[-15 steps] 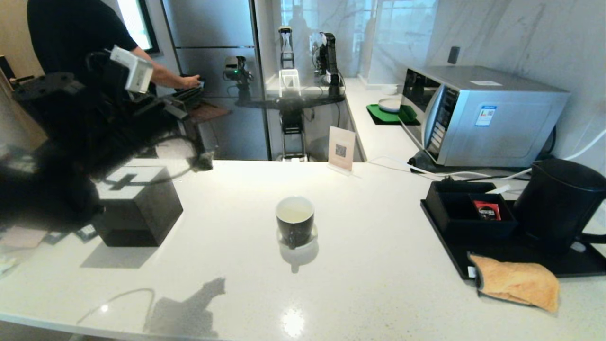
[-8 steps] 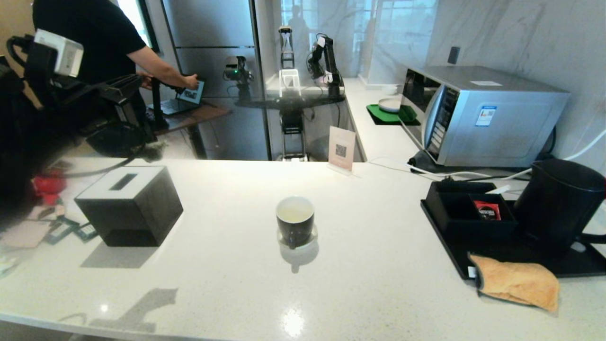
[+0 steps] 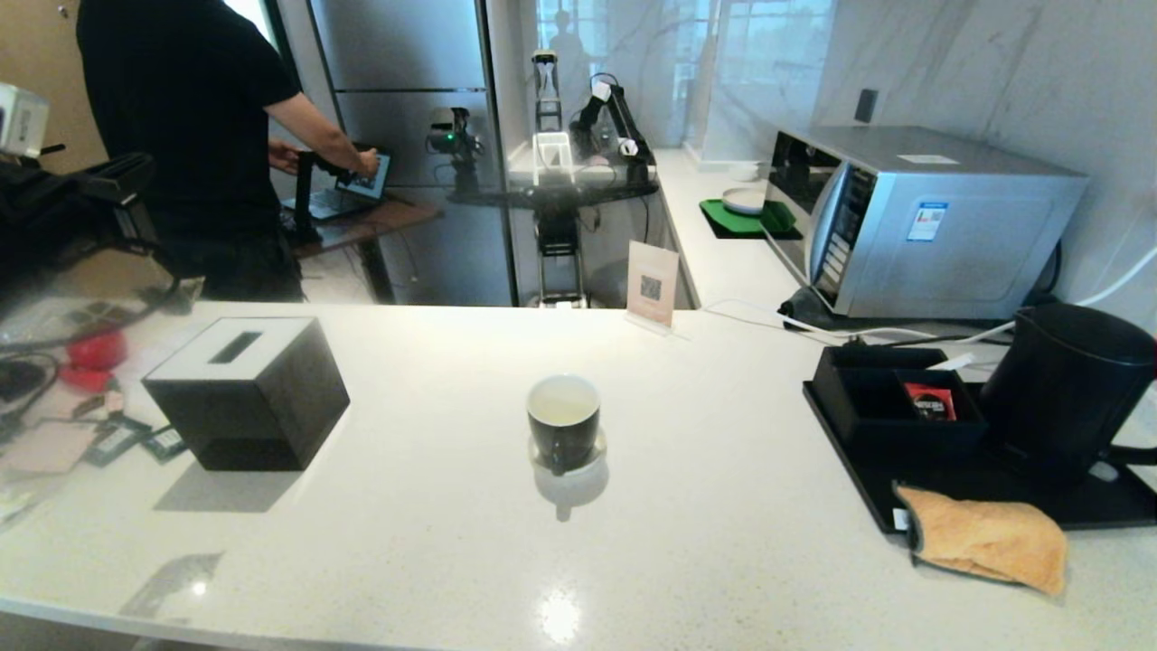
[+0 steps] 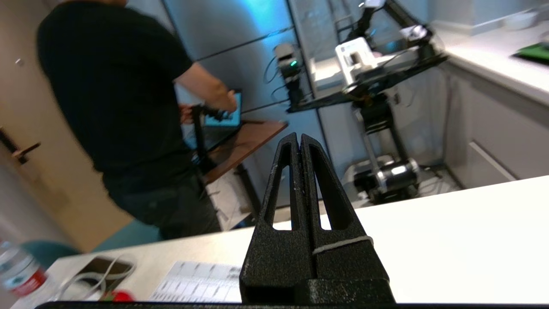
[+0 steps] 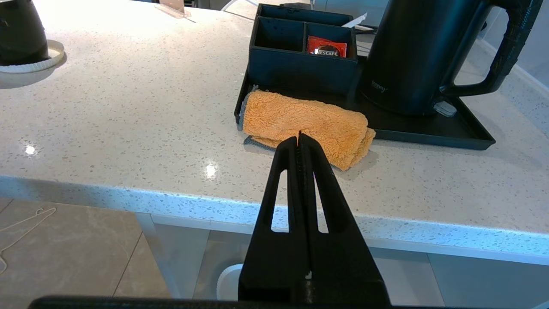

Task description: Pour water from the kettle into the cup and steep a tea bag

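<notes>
The black cup [image 3: 563, 423] stands on a white coaster mid-counter, with pale liquid showing in its white inside; it also appears in the right wrist view as the cup [image 5: 22, 36]. The matte black kettle [image 3: 1065, 391] sits on a black tray [image 3: 904, 506] at the right, its handle pointing to the right; the right wrist view shows the kettle [image 5: 418, 51] too. No tea bag shows in any view. My left gripper [image 4: 300, 139] is shut and empty, raised at the far left over the counter's back edge. My right gripper [image 5: 299, 136] is shut and empty, raised just out past the counter's front edge.
An orange cloth [image 3: 990, 538] lies on the tray's front corner. A black organizer [image 3: 890, 407] holds a red sachet [image 3: 931, 400]. A black tissue box [image 3: 249, 389] stands left of the cup. Packets and cables [image 3: 99, 434] clutter the far left. A person [image 3: 194, 136] stands behind the counter.
My left arm has swung away to the left, off the tissue box area, to the left edge of the head view. The cup, kettle and right arm have not moved.
</notes>
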Tool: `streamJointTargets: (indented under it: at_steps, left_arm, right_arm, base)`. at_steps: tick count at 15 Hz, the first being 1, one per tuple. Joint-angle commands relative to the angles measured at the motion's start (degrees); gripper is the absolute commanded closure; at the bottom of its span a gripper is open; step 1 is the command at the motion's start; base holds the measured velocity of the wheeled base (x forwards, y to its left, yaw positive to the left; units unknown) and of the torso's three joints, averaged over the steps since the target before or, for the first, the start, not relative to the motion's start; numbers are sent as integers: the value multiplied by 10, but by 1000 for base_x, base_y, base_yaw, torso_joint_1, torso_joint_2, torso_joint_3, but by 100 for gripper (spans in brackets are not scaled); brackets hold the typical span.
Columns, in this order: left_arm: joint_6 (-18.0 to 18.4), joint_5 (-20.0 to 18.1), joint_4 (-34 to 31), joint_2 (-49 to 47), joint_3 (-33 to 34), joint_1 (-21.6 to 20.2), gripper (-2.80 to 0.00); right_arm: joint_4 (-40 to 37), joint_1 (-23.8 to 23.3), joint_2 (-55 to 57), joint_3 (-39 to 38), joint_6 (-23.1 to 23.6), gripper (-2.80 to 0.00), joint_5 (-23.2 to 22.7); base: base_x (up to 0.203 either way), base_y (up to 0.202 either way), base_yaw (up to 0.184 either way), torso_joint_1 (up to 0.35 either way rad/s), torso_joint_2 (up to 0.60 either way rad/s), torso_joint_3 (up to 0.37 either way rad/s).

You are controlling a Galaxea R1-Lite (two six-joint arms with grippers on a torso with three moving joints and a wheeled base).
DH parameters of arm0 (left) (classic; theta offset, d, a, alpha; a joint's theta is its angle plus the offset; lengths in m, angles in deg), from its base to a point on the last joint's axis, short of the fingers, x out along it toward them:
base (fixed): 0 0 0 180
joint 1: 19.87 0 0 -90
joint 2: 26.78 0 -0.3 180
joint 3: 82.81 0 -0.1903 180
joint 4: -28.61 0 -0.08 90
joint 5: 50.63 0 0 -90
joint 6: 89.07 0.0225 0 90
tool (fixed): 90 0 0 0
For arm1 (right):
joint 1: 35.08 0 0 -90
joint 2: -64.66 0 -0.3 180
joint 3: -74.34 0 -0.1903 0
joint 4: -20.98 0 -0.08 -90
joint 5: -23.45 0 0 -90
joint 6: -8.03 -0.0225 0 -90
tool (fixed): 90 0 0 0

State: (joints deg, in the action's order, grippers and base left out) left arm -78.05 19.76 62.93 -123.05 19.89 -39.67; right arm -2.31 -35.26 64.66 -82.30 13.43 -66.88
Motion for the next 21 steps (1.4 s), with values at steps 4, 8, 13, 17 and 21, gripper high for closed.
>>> streamJointTargets:
  at_steps: [4,8,13,17,21]
  left_arm:
    - [1,2,7,-46,0,-26,0]
    - [0,11,12,-78,-6,-26,0]
    - [-4,11,17,-119,-20,-26,0]
    - [-9,27,18,-138,-24,-26,0]
    - [-53,74,32,-158,-22,-23,0]
  right_arm:
    - [0,0,0,0,0,0,0]
    - [0,0,0,0,0,0,0]
    - [0,0,0,0,0,0,0]
    - [0,0,1,0,0,0,0]
    - [0,0,0,0,0,0,0]
  base:
    - [0,0,0,0,0,0]
    - [0,0,0,0,0,0]
    - [0,0,0,0,0,0]
    - [0,0,0,0,0,0]
    - [0,0,0,0,0,0]
